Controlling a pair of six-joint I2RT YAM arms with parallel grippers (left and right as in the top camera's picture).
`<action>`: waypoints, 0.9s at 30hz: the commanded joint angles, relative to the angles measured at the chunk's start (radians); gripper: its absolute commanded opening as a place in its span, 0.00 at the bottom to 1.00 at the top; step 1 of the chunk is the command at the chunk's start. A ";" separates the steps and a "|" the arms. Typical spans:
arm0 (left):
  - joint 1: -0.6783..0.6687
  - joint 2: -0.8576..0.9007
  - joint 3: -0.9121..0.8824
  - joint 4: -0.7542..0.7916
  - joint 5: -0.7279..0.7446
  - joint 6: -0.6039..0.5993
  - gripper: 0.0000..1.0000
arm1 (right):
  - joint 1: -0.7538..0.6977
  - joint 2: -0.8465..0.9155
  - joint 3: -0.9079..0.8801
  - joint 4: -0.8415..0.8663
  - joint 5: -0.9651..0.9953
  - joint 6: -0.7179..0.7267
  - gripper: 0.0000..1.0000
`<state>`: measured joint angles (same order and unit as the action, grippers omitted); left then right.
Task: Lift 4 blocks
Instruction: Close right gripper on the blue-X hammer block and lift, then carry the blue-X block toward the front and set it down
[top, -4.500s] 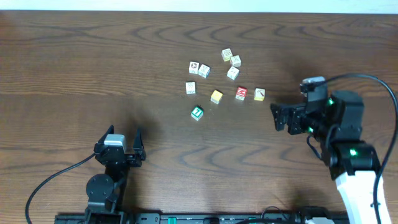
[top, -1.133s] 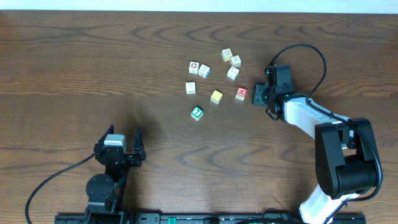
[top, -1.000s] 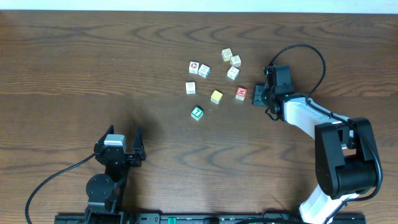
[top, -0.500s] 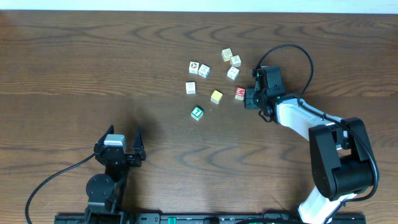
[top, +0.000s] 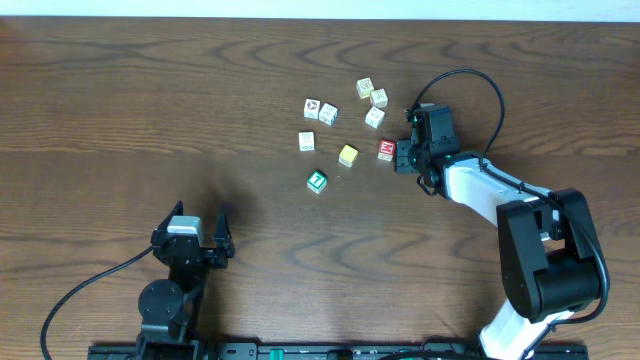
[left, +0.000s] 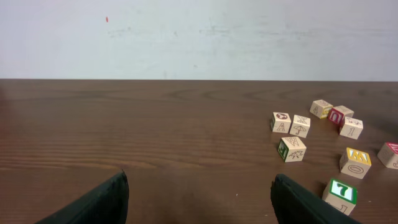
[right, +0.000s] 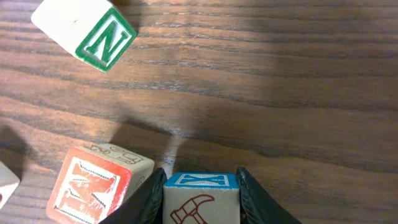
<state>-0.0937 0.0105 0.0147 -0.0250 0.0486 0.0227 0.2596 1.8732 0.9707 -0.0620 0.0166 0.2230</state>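
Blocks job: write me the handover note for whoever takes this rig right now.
Left tool: open, empty, parked at the near left of the table.
Right tool: shut on the hammer-picture block, which sits on the table right beside the red block.
Other blocks: yellow block and green block lie loose on the table, to the left of the red one.
Done: one grasp made; no block looks lifted yet.
Left: raise this one, then the red, yellow and green.
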 joint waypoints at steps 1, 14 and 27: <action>-0.002 -0.004 -0.011 -0.045 -0.016 -0.005 0.73 | 0.003 0.013 0.013 0.002 0.013 -0.003 0.26; -0.002 -0.004 -0.011 -0.045 -0.016 -0.005 0.73 | 0.003 -0.045 0.013 -0.066 0.013 0.008 0.17; -0.002 -0.004 -0.011 -0.045 -0.016 -0.005 0.73 | 0.003 -0.361 0.013 -0.314 0.012 0.019 0.13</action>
<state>-0.0937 0.0105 0.0147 -0.0250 0.0483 0.0223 0.2592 1.5883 0.9752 -0.3401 0.0185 0.2268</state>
